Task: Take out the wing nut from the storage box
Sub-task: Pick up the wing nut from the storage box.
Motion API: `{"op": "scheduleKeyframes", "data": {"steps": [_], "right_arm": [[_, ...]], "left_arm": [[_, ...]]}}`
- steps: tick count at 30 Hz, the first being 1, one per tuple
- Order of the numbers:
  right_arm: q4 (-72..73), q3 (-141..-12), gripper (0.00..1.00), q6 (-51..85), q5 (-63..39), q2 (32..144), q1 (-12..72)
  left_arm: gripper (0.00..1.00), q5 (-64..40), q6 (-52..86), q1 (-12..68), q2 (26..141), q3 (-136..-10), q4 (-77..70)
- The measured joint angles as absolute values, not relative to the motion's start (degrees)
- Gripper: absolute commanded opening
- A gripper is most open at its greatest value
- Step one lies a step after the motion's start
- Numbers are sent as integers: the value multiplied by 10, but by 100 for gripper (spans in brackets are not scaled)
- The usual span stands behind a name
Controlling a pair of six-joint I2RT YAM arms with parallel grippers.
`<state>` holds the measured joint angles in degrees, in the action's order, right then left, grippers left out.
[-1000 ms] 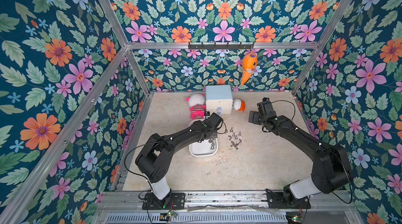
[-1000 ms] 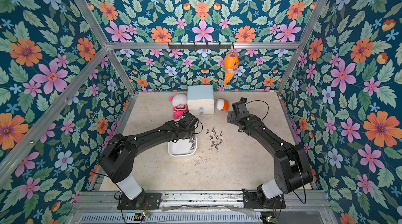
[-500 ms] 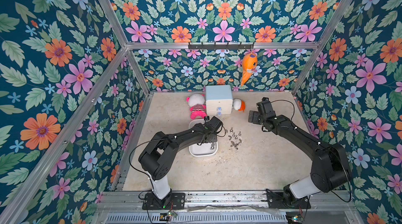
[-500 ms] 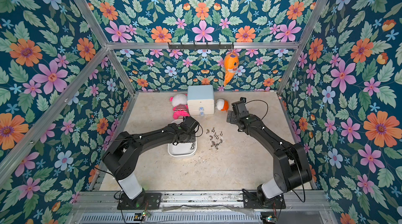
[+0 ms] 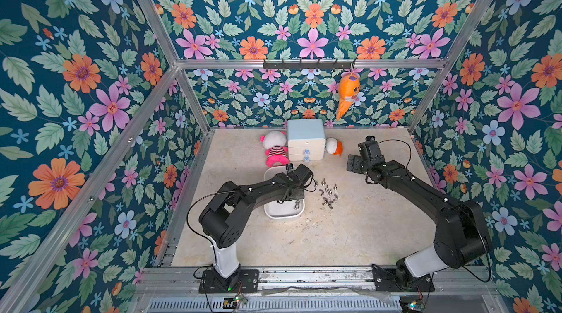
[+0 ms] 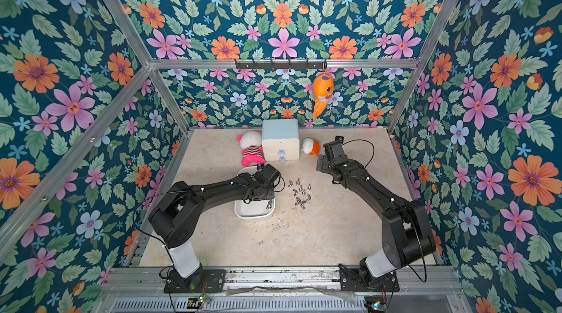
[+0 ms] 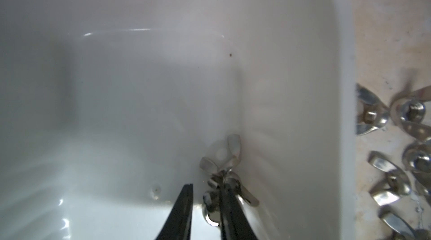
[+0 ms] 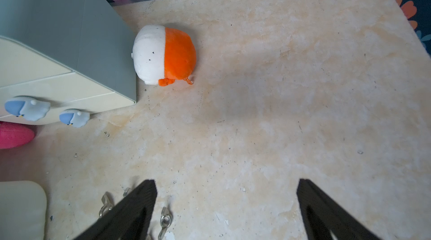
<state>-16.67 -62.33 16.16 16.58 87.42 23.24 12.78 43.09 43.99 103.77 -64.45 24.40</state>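
Left gripper [image 7: 206, 184], its thin black fingers standing close together around a small shiny metal wing nut [image 7: 211, 208], sits low in a corner of the shallow, glossy white plastic storage box [image 7: 303, 64]; whether it truly bites yet I can't tell. That nut's smooth curved wings lie against neighbouring nuts [image 7: 224, 157], so it could squirt free or drag another along.

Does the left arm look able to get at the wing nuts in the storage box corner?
Likely yes. The left claw is down inside the storage box, with part of the wing nuts between its fingers. They lie against the wall; nothing covers them, though the wall crowds one finger.
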Motion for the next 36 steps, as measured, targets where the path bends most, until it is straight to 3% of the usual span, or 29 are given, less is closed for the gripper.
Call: {"op": "scheduleKeyframes", "data": {"steps": [36], "right_arm": [[-167,-621,99,162,166,870,233]], "left_arm": [[6,119,446,441,1033,-624,221]]}}
